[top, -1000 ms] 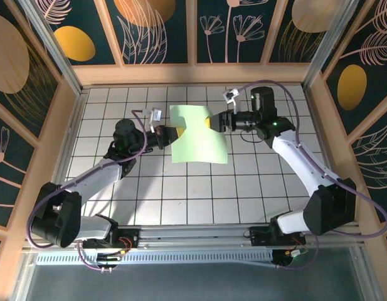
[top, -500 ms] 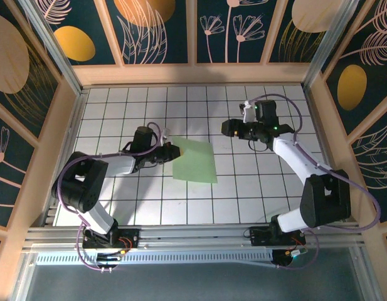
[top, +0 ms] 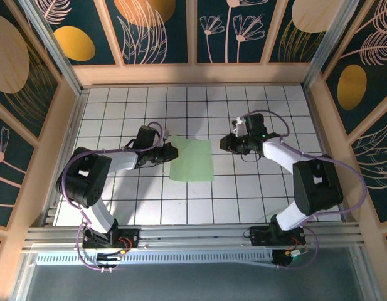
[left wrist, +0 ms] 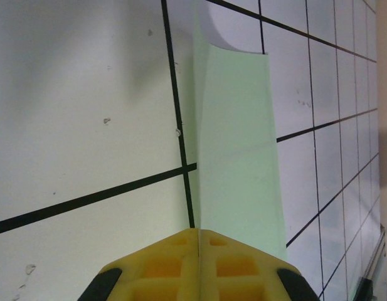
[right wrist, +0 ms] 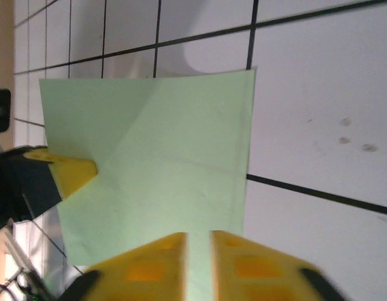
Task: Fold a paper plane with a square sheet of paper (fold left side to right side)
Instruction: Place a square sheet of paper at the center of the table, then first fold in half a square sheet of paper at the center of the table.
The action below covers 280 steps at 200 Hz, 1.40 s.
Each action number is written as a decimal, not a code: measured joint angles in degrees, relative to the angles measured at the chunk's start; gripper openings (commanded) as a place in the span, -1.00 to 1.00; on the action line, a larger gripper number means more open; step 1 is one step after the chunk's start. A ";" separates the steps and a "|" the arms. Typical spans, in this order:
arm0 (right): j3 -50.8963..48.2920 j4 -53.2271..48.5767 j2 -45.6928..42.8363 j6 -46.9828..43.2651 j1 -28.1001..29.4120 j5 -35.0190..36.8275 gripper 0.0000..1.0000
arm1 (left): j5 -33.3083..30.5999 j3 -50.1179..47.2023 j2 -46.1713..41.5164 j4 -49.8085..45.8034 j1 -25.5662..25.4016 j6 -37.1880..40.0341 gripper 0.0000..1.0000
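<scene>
The square sheet of paper, pale green, rests on the white grid table near its middle, its left edge raised. My left gripper is low at the sheet's left edge. In the left wrist view its yellow jaws are pressed together, with the paper stretching away from their tip. I cannot tell whether the edge is pinched. My right gripper sits just off the sheet's right edge. Its jaws are all but shut, with a thin slit and nothing held. The paper shows faint lines of the grid beneath.
Wooden walls fence the table on the far side, left and right. A metal rail with both arm bases runs along the near edge. The left gripper's yellow fingertip shows across the sheet in the right wrist view.
A second ago both grippers held the sheet up off the table. It now rests on the table, its left edge still raised. The right gripper let go, drew back to the right and closed. The left arm came down low.
</scene>
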 measured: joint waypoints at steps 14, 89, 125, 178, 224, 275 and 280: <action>-0.35 1.49 1.86 1.36 1.22 -0.52 -1.00 | -0.98 0.00 -0.04 -0.50 0.00 0.11 -1.00; -0.15 5.35 11.04 3.72 5.88 -1.22 -1.00 | -2.47 0.00 -0.90 -1.51 0.00 0.13 -1.00; 0.35 5.40 13.68 3.72 6.73 -0.92 -1.00 | -2.08 0.00 -0.90 -1.51 0.00 0.13 -0.82; 0.94 5.14 14.64 3.67 7.17 0.59 -1.00 | 1.14 0.00 -1.16 0.37 -0.02 -2.14 -0.24; 1.03 5.14 14.73 3.67 7.32 1.16 -1.00 | 6.01 0.04 -2.84 4.74 -0.04 -5.25 0.03; 1.05 5.20 14.73 3.69 7.34 1.18 -1.00 | 9.68 2.49 -1.38 10.12 -2.05 -9.05 0.25; 1.05 5.20 14.73 3.69 7.34 1.18 -1.00 | 9.97 3.02 -0.85 10.64 -2.29 -9.46 0.26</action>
